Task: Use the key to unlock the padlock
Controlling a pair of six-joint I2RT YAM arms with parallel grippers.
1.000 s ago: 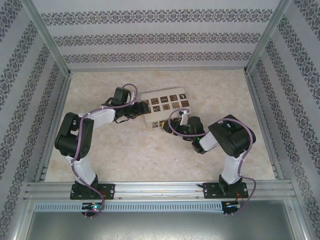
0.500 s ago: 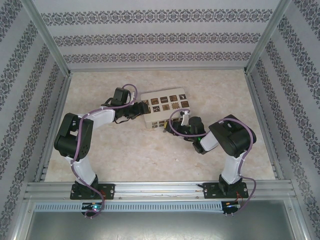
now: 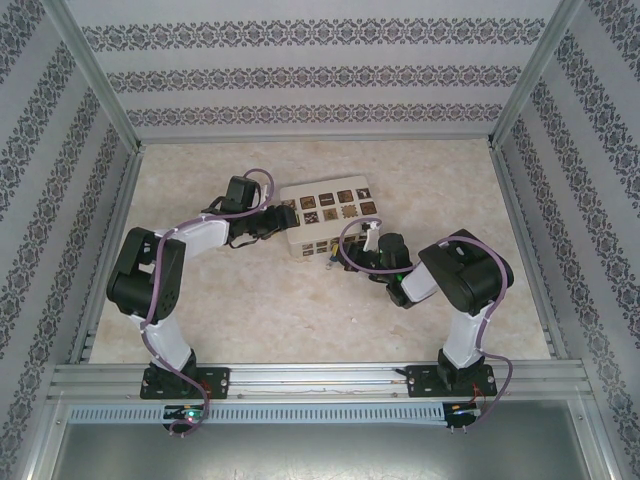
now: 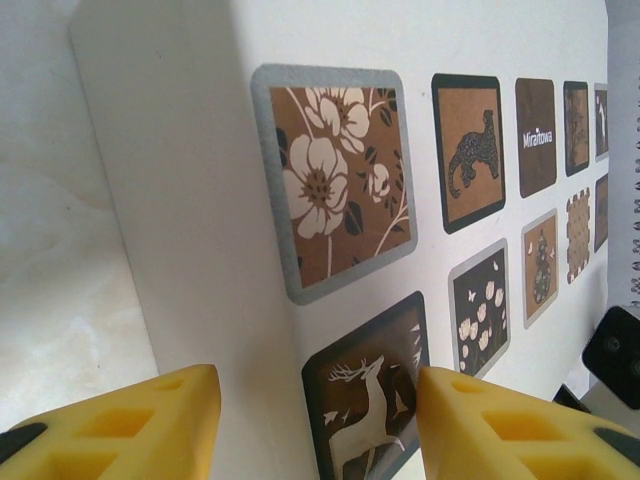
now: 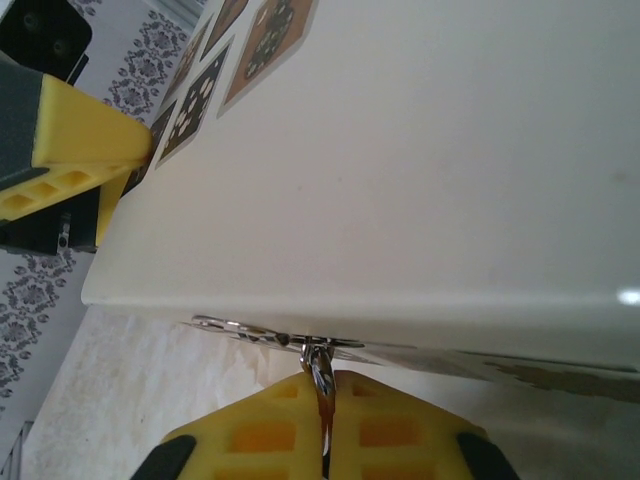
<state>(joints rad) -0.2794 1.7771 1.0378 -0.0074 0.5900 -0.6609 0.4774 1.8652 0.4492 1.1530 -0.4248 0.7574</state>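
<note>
A white box (image 3: 330,205) with brown patterned squares lies mid-table. My left gripper (image 4: 318,400) is open, its yellow fingers (image 4: 170,405) straddling the box's near corner (image 4: 200,200) by the deer picture. In the top view the left gripper (image 3: 285,222) is at the box's left end. My right gripper (image 5: 325,385) is shut on a thin silver key (image 5: 319,362) that hangs from a key ring (image 5: 250,332) lying along the box's lower edge. From above, the right gripper (image 3: 350,252) sits at the box's near side. The teal padlock is hidden.
Patterned walls and aluminium posts (image 3: 100,110) enclose the marble-look table (image 3: 260,310). The left arm's yellow finger (image 5: 70,150) shows at the box's far corner in the right wrist view. Purple cables loop over both arms.
The right wrist has shifted slightly to the right beside the box. The left arm and the box have stayed put.
</note>
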